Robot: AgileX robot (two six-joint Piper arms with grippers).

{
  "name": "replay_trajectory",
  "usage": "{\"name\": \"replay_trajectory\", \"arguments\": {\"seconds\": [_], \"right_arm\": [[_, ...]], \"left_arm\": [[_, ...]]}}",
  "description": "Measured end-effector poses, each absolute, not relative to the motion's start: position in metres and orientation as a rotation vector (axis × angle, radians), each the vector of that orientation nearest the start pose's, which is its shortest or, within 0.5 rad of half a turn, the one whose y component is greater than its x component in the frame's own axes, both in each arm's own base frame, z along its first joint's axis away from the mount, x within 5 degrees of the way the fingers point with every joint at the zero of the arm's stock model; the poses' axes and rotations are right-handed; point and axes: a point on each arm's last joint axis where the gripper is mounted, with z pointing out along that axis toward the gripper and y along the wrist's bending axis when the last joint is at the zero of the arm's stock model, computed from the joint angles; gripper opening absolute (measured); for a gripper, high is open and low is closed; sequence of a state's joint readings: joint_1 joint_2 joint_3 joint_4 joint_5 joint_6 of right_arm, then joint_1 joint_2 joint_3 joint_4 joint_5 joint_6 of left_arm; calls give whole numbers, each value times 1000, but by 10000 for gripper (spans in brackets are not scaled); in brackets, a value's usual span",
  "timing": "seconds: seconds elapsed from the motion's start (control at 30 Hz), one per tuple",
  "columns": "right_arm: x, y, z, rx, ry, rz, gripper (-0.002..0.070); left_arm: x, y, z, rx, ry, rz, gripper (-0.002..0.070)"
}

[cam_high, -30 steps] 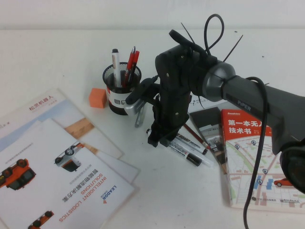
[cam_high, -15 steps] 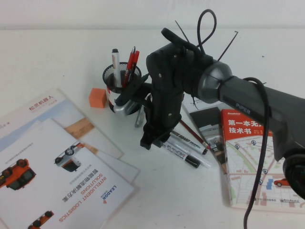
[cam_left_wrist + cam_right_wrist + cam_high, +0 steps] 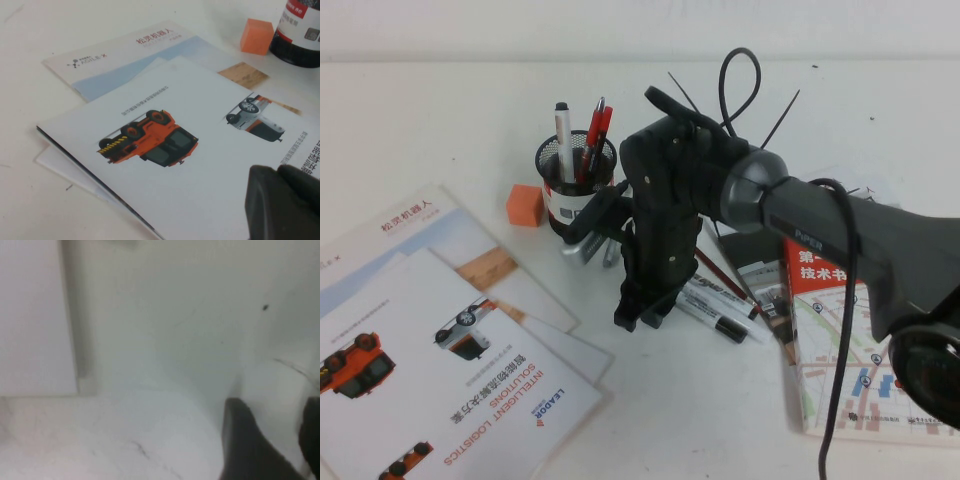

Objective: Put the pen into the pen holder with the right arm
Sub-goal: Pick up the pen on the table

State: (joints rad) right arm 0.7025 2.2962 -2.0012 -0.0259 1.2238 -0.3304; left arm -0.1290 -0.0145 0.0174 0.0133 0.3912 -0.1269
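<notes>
The pen [image 3: 706, 314], a white marker with a black cap, lies on the table next to a second white marker [image 3: 724, 294], right of centre. The black mesh pen holder [image 3: 575, 190] stands behind and to the left, holding red pens and a silver one. My right gripper [image 3: 640, 318] points down at the table just left of the markers, open and empty; in the right wrist view it [image 3: 280, 450] hangs over bare white table. My left gripper [image 3: 285, 200] is shut over the brochures; it is out of the high view.
Brochures [image 3: 440, 350] cover the front left. An orange cube [image 3: 525, 205] sits left of the holder. A slim silver-grey pen [image 3: 609, 252] lies by the holder. A red-and-white book [image 3: 840, 330] and a dark booklet [image 3: 760, 265] lie at the right.
My right arm has shifted slightly left, keeping the gripper tips close to the table just left of the markers. The markers have shifted slightly; the holder has not moved.
</notes>
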Motion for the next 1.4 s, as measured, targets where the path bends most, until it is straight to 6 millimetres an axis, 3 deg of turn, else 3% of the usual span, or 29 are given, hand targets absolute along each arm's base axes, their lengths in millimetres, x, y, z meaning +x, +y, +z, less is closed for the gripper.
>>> {"name": "replay_trajectory", "arguments": {"seconds": [0.23,0.5,1.4], "right_arm": [[368,307,188,-1476,2610,-11,232],[377,312,215,-1393,2540,-21,232],[381,313,197,-1400,2574,-33,232]], "left_arm": [[51,-6,173,10,1881,-163,-2],[51,-6,173,10,1881,-163,-3],[51,-6,173,10,1881,-163,-2]]}}
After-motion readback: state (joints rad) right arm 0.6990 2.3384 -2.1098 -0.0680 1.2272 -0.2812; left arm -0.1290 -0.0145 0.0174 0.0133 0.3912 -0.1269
